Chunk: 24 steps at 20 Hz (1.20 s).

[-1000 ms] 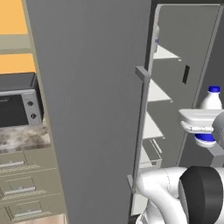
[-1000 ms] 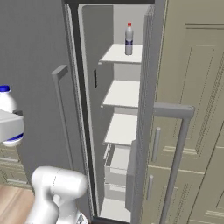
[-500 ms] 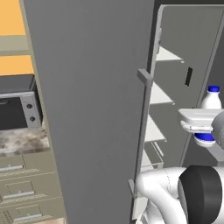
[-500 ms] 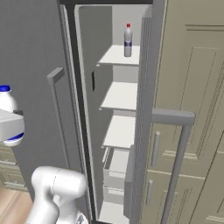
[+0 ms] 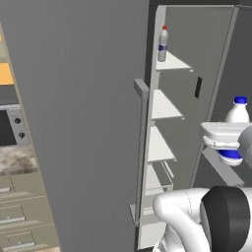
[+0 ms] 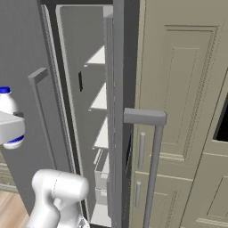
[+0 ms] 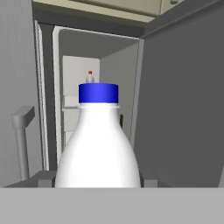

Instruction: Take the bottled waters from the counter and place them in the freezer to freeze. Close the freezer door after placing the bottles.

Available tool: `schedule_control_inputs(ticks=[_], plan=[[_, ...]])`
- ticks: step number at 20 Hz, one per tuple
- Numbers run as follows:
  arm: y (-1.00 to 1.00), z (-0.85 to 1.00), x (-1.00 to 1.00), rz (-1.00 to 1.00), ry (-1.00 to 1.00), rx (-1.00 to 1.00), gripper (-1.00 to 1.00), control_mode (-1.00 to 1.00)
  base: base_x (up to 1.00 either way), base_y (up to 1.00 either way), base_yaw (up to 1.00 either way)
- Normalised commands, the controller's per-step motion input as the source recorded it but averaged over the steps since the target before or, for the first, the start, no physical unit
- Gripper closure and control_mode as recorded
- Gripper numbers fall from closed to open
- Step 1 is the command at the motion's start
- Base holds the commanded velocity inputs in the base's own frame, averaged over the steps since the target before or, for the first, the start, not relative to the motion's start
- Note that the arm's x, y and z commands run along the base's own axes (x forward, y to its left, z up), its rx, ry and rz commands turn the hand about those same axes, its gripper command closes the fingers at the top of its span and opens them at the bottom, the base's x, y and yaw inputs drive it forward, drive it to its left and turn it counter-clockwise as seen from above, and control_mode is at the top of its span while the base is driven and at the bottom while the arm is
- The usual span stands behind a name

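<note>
Hand view: unlabelled blue-capped bottle (image 7: 98,144).

Base driven closer to freezer (image 5: 197,59); freezer door (image 5: 83,123) looms larger, both base views shifted.

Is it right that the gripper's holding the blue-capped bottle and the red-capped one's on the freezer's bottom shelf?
Not quite. The gripper does hold the blue-capped bottle, but the red-capped bottle stands on the freezer's top shelf, as the left base view shows.

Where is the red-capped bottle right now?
The red-capped bottle stands upright on the top shelf inside the open freezer, toward the upper middle of the left base view.
</note>
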Motion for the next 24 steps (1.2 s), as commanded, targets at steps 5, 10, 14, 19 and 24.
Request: schedule_control_inputs(ticks=[5,10,14,19,24], plan=[[0.00,0.00,0.00,0.00,0.00,0.00,1.00,1.00,0.14,-0.38,0.02],[0.00,0.00,0.00,0.00,0.00,0.00,1.00,1.00,0.22,-0.30,0.02],[0.00,0.00,0.00,0.00,0.00,0.00,1.00,1.00,0.32,-0.29,0.02],[0.00,0.00,0.00,0.00,0.00,0.00,1.00,1.00,0.40,-0.28,0.01],[0.00,0.00,0.00,0.00,0.00,0.00,1.00,1.00,0.53,-0.17,0.02]])
